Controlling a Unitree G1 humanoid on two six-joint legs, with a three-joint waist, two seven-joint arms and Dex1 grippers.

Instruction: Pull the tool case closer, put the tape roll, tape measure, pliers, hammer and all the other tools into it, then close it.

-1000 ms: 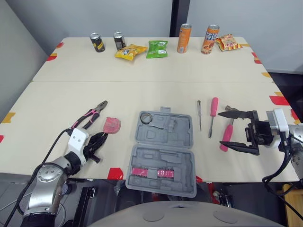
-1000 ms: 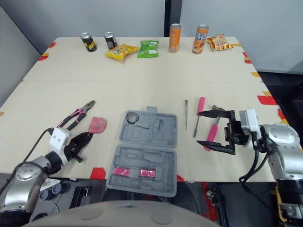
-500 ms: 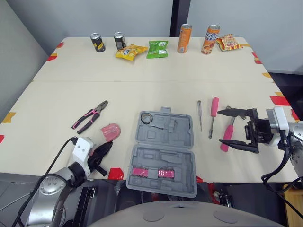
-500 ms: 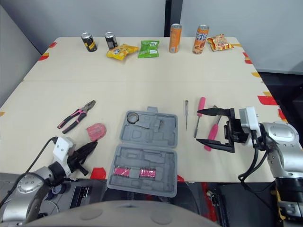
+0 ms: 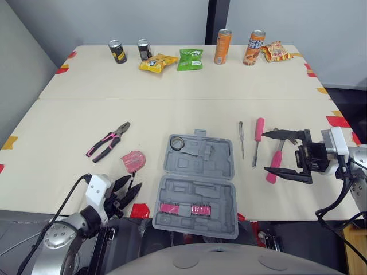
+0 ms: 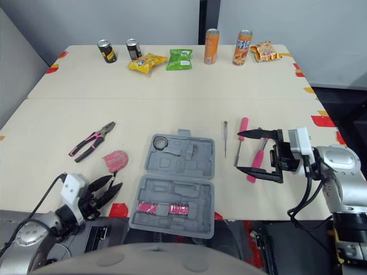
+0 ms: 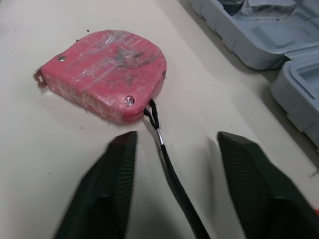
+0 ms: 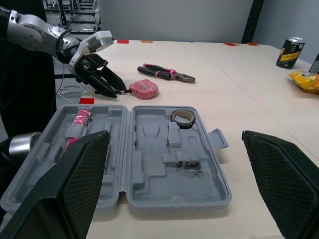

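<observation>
Honestly, the tape measure [image 5: 133, 161] is sat just left of the open tool case [image 5: 223, 172], its strap [image 7: 164, 149] lying between the spread, empty fingers [image 7: 104, 199] of the left gripper [image 5: 129, 188]. The pink body should be straddled squarely before anything is squeezed, not the strap. The right gripper [image 5: 264, 152] is held wide open, empty too.
</observation>
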